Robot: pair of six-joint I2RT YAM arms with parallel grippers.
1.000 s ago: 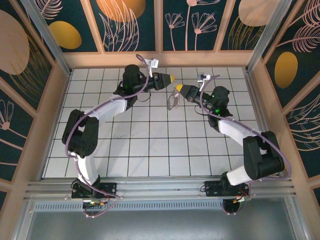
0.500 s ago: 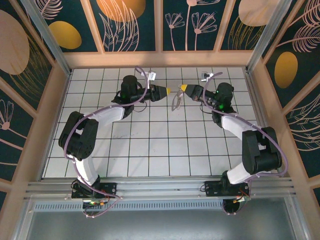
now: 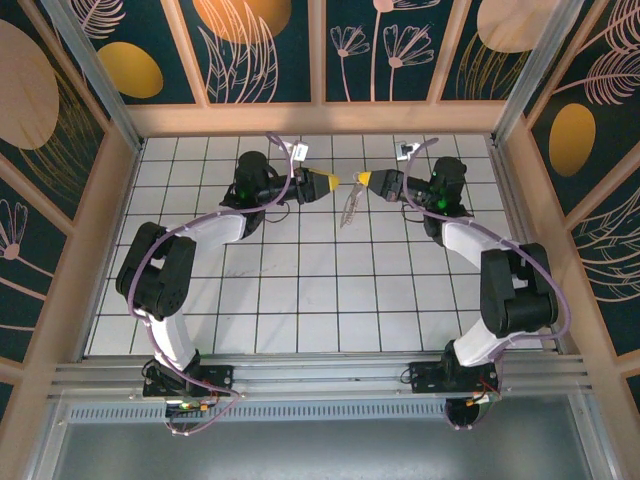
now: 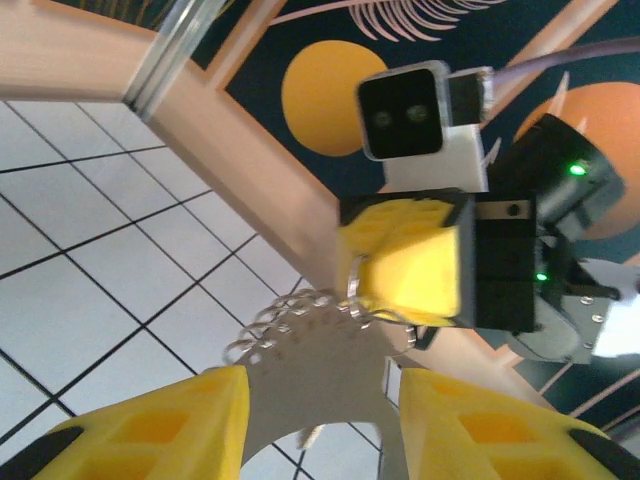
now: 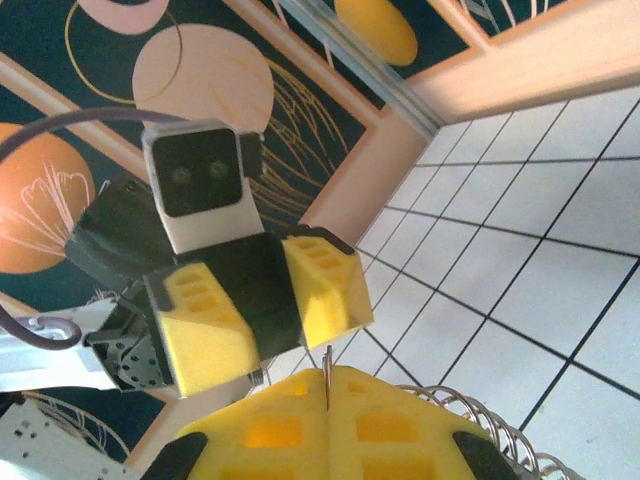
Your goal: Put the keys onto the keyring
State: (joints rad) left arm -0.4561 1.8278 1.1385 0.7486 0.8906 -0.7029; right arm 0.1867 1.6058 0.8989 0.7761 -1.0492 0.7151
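Keyring (image 3: 348,206) hung from right gripper (image 3: 362,179), its yellow fingers clamped together on the wire, left gripper (image 3: 336,182) facing it just beside, fingers (image 4: 150,430) apart, above white tiled floor (image 3: 300,290)

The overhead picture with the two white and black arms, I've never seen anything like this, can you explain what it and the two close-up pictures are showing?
Those are two robot arms bolted at the near edge of a white tiled table, seen from a camera above and behind them. Each ends in a yellow two-finger claw. The other two pictures come from small cameras on the wrists, so each shows its own claw at the bottom and the other claw opposite. The right claw is shut on a thin greyish wire keyring with small coils along one edge, which hangs from it above the table. The left claw faces it, open.
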